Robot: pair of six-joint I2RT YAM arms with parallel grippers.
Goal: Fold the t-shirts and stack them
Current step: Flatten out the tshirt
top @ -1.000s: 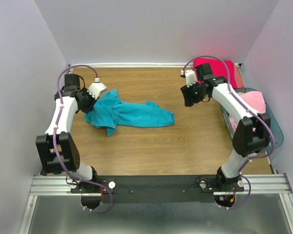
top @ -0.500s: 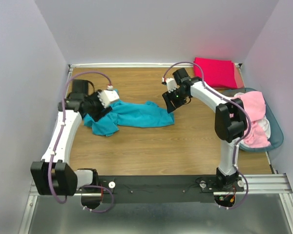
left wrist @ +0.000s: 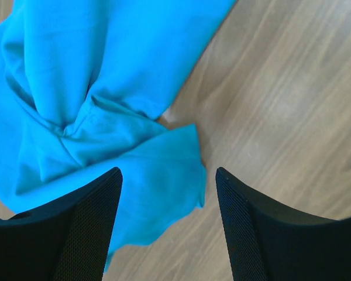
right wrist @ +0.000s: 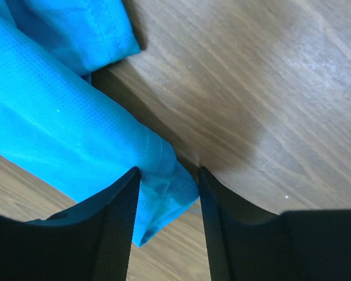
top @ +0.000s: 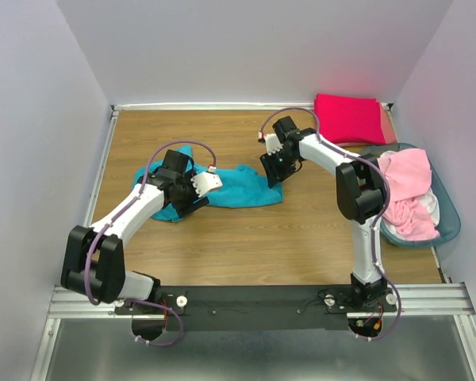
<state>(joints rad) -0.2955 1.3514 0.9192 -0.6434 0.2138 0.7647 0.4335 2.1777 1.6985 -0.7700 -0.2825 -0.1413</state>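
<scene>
The teal shirt [top: 236, 187] lay rumpled on the table [top: 301, 238], left of middle, with both arms bent over it. The left claw [left wrist: 168, 175] hung above its bunched left end, fingers spread wide and gripping nothing, while the right claw [right wrist: 168, 172] stood open astride the right hem corner without pinching it. A crimson shirt [top: 349, 117] lay folded in the far right corner, and pink ones [top: 404, 178] were heaped in the basket [top: 451, 222].
</scene>
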